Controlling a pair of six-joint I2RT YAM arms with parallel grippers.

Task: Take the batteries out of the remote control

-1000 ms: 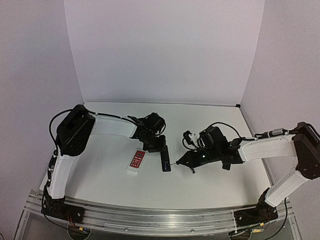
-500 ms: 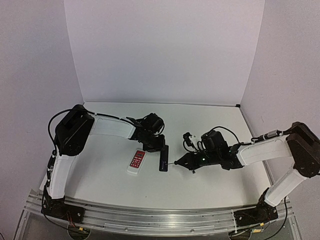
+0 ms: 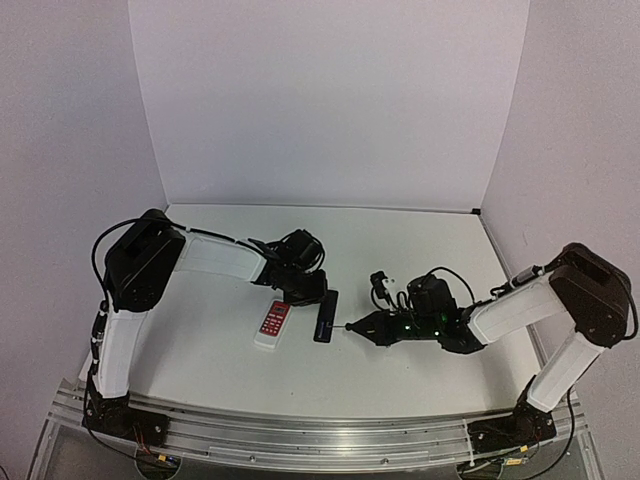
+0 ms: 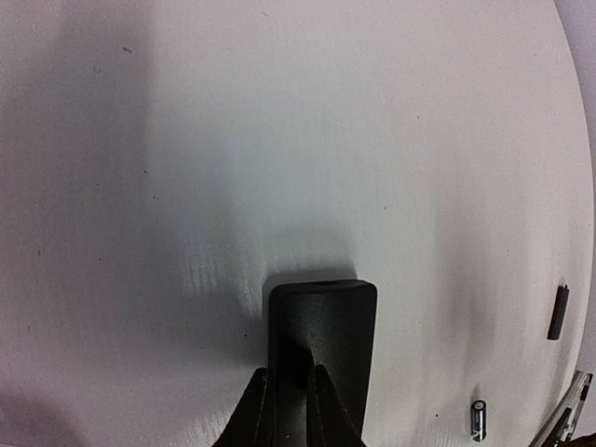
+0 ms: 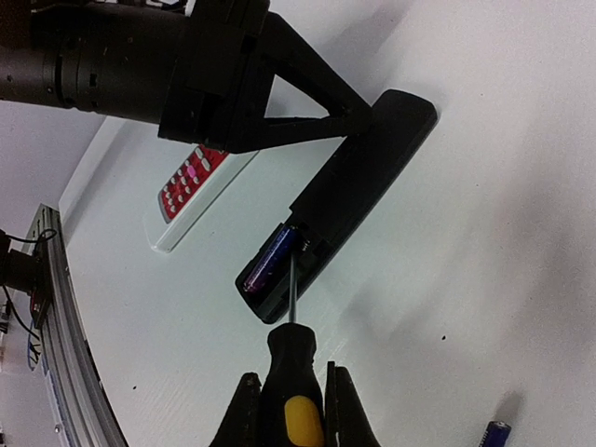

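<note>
The slim black remote control [image 3: 326, 316] lies on the table with its battery bay open. One purple-blue battery [image 5: 270, 261] sits in that bay. My left gripper [image 3: 308, 288] comes down on the remote's far end [image 4: 335, 326], its fingers [image 4: 328, 400] pinched close on one long edge. My right gripper [image 5: 291, 377] is shut on the black-and-yellow screwdriver [image 5: 293, 368]. The screwdriver's shaft reaches into the bay, its tip at the battery's inner end. Another battery [image 5: 494, 434] lies loose on the table to the right, also seen in the left wrist view [image 4: 478, 419].
The white remote with the red button panel [image 3: 272, 324] lies just left of the black one, nearly parallel to it. A small dark stick-like piece [image 4: 559, 312] rests beyond the loose battery. White walls close the table at the back and sides.
The left jaws have narrowed onto the remote's edge. The right arm has moved slightly lower, keeping the screwdriver tip at the remote's open bay. The remote has shifted slightly.
</note>
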